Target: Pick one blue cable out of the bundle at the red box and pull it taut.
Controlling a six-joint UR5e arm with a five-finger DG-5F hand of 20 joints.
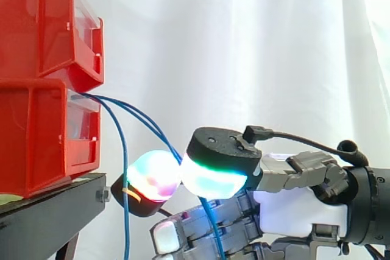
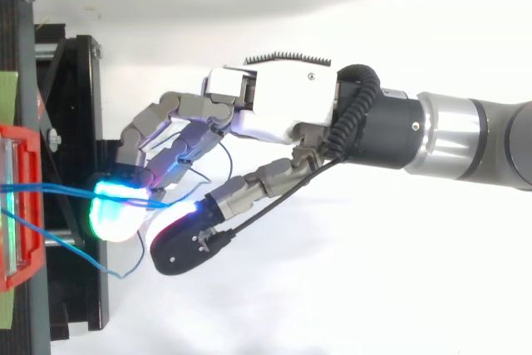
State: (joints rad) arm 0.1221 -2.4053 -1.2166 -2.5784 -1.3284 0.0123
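Two blue cable (image 1: 209, 212) strands btwn hand (image 2: 283, 110) pads (image 1: 213, 178), beside red box (image 1: 36, 138).

Stacked bins (image 1: 36, 138) on stand (image 1: 42, 217) at left, robot hand (image 1: 292, 211) right, cables (image 1: 125, 175) between

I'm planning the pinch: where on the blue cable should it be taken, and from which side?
Probably grip the blue cable mid-span, past the red bin, coming level from the right, where the hand is: there it hangs free, apart from the drooping strand.
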